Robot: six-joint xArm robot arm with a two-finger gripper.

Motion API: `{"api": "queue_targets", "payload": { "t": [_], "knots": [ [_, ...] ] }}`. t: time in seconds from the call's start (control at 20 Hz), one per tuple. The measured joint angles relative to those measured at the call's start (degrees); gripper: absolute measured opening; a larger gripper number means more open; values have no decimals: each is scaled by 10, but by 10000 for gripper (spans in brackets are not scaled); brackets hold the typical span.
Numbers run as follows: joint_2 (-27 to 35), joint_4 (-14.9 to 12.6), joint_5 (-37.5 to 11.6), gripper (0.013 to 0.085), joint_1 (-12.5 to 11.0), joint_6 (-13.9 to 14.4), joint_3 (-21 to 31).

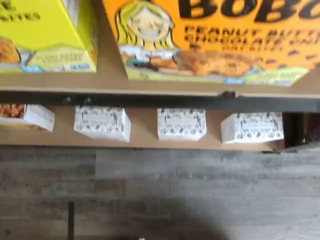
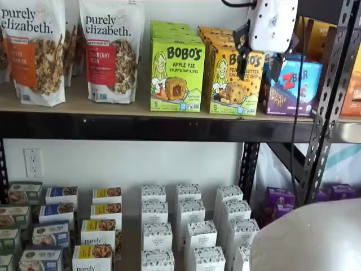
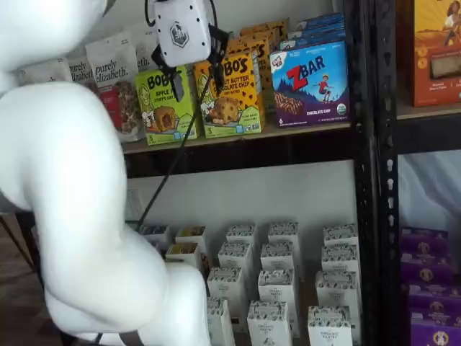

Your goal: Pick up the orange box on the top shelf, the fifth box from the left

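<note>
The orange box (image 2: 236,79) stands upright on the top shelf (image 2: 113,127), between a lime-green Bobo's box and a blue ZBar box. It shows in both shelf views (image 3: 230,94), and it fills much of the wrist view (image 1: 215,40), above the shelf's black rail (image 1: 150,100). My gripper (image 2: 258,65) hangs in front of the orange box's upper part, white body above and two black fingers pointing down. It also shows in a shelf view (image 3: 194,79). A gap shows between the fingers, with no box in them.
The lime-green Apple Pie box (image 2: 177,73) stands close on the left and the ZBar box (image 2: 290,84) close on the right. Granola bags (image 2: 110,48) stand farther left. Black perforated uprights (image 2: 330,90) rise at the right. White cartons (image 2: 189,212) fill the lower shelf. My white arm (image 3: 79,216) fills a shelf view's left.
</note>
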Motion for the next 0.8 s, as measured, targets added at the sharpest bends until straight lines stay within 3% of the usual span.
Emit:
{"api": "queue_targets", "payload": {
  "t": [0.45,0.8],
  "knots": [
    [51,21,-24,850,-15,-12,-44],
    [69,21,-34,850,-18,-16,-57]
  ]
}}
